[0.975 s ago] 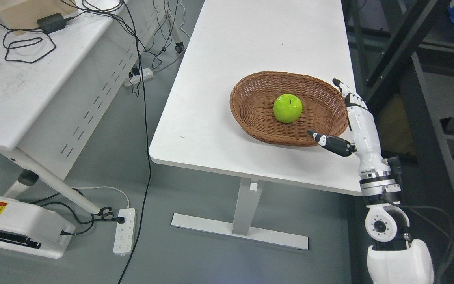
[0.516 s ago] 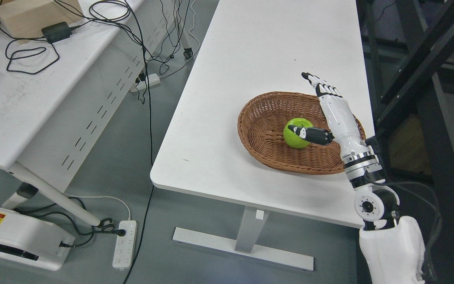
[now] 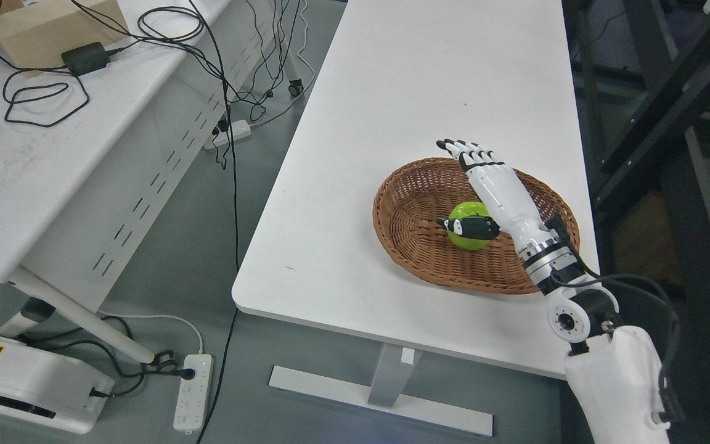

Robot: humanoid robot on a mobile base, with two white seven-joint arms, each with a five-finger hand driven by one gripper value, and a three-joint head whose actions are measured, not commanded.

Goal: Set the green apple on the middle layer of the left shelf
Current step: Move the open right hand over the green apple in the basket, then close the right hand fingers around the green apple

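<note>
A green apple (image 3: 467,240) lies in a brown wicker basket (image 3: 410,213) on the white table (image 3: 404,92). My right hand (image 3: 463,185) reaches in from the lower right over the basket. Its fingers (image 3: 463,150) are stretched out straight past the apple toward the basket's far rim. The black thumb (image 3: 472,228) lies across the front of the apple. The hand is open and grasps nothing. The left arm is out of view. No shelf layer is clearly visible.
A second white table (image 3: 16,160) with cables, a black adapter (image 3: 85,58) and a cardboard box (image 3: 47,24) stands at the left. A power strip (image 3: 190,390) and cables lie on the floor between the tables. A dark metal frame (image 3: 657,105) stands at the right.
My right hand has moved left from beside the basket's right rim to over the apple, thumb now across it. The camera has shifted, so the whole picture has moved.
</note>
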